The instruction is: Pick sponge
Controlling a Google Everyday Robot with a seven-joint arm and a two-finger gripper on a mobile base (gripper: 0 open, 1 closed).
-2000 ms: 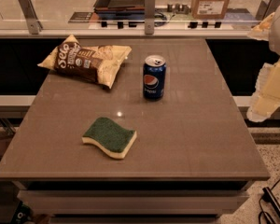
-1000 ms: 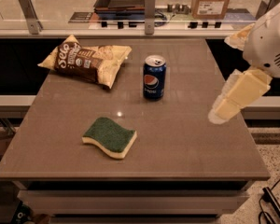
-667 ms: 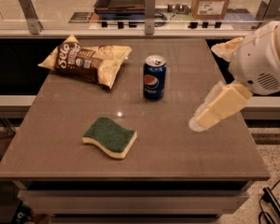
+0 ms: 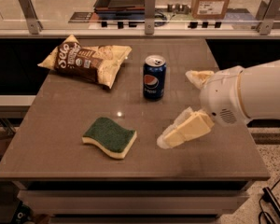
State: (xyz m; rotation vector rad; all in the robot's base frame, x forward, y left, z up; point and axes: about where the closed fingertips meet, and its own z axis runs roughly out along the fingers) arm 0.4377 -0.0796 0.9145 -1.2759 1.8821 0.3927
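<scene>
The sponge point(image 4: 109, 136) lies flat on the grey table point(image 4: 56, 111), left of centre near the front edge, green top up over pale yellow foam. My gripper point(image 4: 174, 109) reaches in from the right on a white arm point(image 4: 252, 94), above the table and to the right of the sponge. Its two pale yellow padded fingers point(image 4: 184, 130) stand wide apart and hold nothing. The lower finger's tip is a short way from the sponge's right end and does not touch it.
A blue Pepsi can point(image 4: 154, 77) stands upright behind the sponge, just left of the gripper. A yellow-and-brown chip bag point(image 4: 86, 59) lies at the back left. A railed counter with a cardboard box point(image 4: 211, 0) runs behind the table.
The arm has swung in from the right edge over the table, leftward and down, bringing the gripper close to the sponge. The sponge, can and bag have not moved.
</scene>
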